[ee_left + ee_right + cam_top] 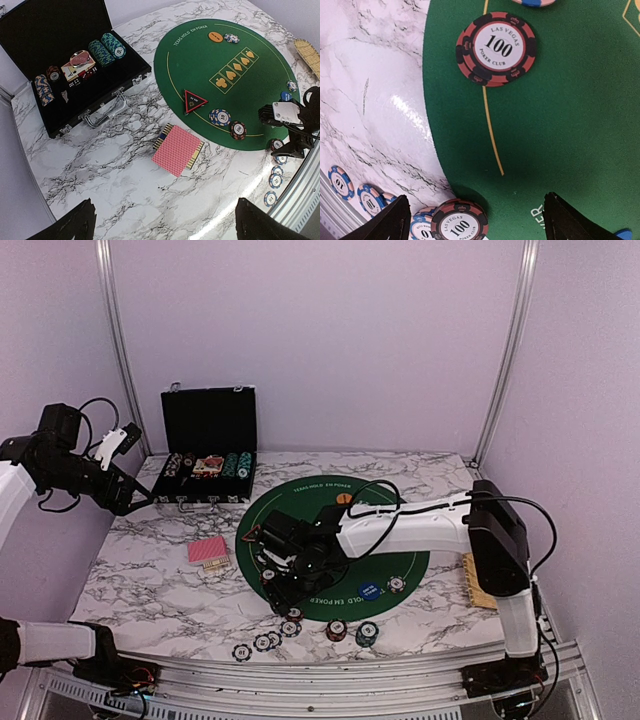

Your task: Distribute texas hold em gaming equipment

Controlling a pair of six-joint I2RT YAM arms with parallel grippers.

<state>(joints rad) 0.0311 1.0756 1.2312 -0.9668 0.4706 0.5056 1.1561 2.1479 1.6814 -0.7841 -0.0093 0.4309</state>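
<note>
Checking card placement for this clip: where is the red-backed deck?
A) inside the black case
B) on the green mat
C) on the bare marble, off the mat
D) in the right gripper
C: the red-backed deck lies flat on the marble tabletop, just outside the edge of the green mat.

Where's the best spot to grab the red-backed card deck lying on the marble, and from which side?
Probably from straight above, pinching two opposite edges of the card deck: it lies flat on the marble table, so only its edges can be pinched.
</note>
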